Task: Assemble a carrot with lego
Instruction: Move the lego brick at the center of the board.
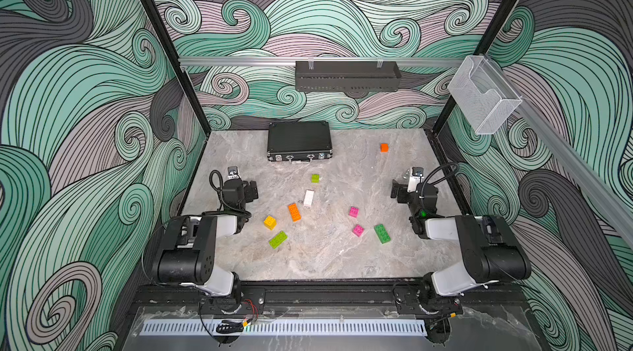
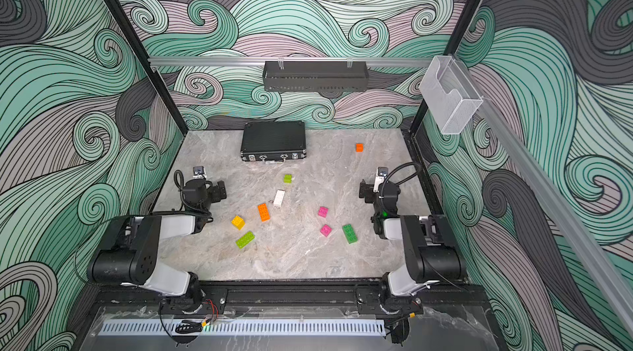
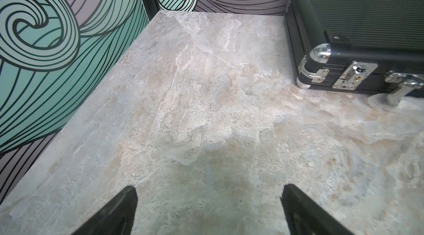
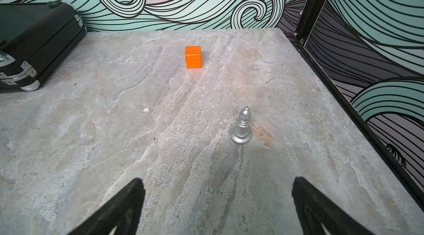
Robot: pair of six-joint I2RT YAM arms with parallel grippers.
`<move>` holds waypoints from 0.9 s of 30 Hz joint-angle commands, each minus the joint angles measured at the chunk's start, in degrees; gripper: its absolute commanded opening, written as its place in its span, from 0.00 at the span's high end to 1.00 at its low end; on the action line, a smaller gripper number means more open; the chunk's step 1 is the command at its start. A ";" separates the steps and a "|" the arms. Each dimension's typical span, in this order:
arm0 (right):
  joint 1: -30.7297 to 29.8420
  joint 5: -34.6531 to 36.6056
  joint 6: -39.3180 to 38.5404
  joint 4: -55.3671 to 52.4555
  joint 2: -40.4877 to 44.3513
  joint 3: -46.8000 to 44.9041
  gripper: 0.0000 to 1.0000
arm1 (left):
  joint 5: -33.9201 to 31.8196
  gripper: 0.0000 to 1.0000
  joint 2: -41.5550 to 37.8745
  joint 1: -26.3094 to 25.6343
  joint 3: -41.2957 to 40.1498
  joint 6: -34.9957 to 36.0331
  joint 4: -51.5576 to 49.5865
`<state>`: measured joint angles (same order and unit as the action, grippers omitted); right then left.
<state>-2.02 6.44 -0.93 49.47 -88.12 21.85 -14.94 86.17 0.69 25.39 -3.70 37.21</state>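
Lego (image 1: 294,212) scattered loose; left claw (image 3: 210,190), right claw (image 4: 218,180) spread.

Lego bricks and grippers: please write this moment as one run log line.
phase: not started | left gripper: open, empty | right gripper: open, empty | bricks: loose on table, none joined

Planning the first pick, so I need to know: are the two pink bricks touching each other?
Apart. Both top views show a strip of bare table between the farther pink brick and the nearer pink brick.
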 commanded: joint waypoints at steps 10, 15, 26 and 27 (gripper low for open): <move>0.21 -1.11 0.05 0.31 -0.25 0.92 0.00 | 0.69 0.01 0.71 0.50 2.08 -0.69 -0.01; 0.23 -1.15 0.06 0.32 -0.30 0.91 0.01 | 0.70 0.01 0.76 0.47 2.21 -0.69 -0.04; 0.34 -1.12 0.09 0.19 -0.30 1.00 0.00 | 0.65 0.01 0.76 0.43 2.21 -0.69 -0.02; 0.31 -1.13 0.05 0.17 -0.26 1.01 0.00 | 0.66 0.02 0.77 0.46 2.09 -0.69 0.01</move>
<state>-1.96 5.58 -0.93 49.47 -88.12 21.85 -14.74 86.17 0.73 25.41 -3.70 37.12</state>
